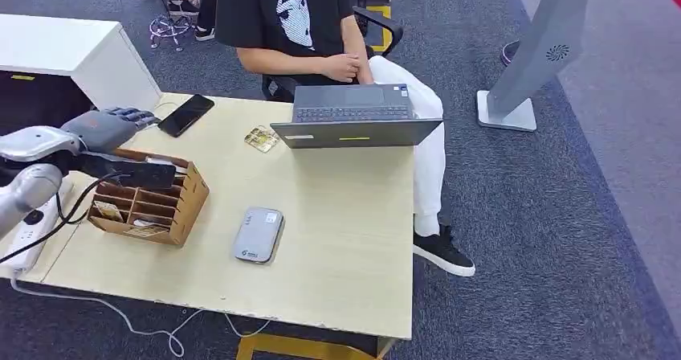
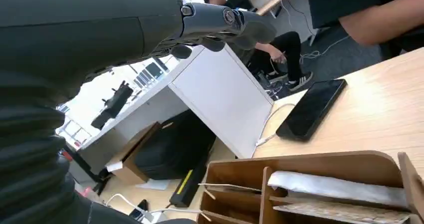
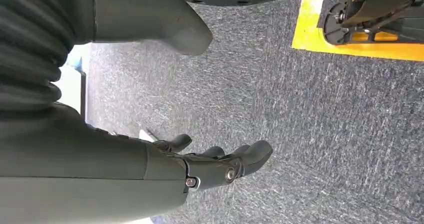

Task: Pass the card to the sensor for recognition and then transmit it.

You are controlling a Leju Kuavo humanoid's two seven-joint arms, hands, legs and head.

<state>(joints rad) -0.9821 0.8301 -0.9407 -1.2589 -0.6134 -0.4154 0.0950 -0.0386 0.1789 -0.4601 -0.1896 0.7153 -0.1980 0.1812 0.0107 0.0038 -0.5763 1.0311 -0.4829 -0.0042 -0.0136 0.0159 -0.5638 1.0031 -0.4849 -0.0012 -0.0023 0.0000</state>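
Two hands, both holding nothing: left hand hovers above the wooden organiser (cards inside) at the table's left edge, fingers loosely apart; right hand hangs over carpet, fingers slightly curled.

1. The right hand hangs above grey carpet, its fingers loosely apart and holding nothing.
2. Yellow floor marking lies beyond it on the carpet.

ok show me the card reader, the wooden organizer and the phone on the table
card reader (image 1: 258, 235), head view, middle of its grey top.
organizer (image 1: 191, 199), head view, its right side wall.
phone (image 1: 186, 114), head view, centre of its dark screen.
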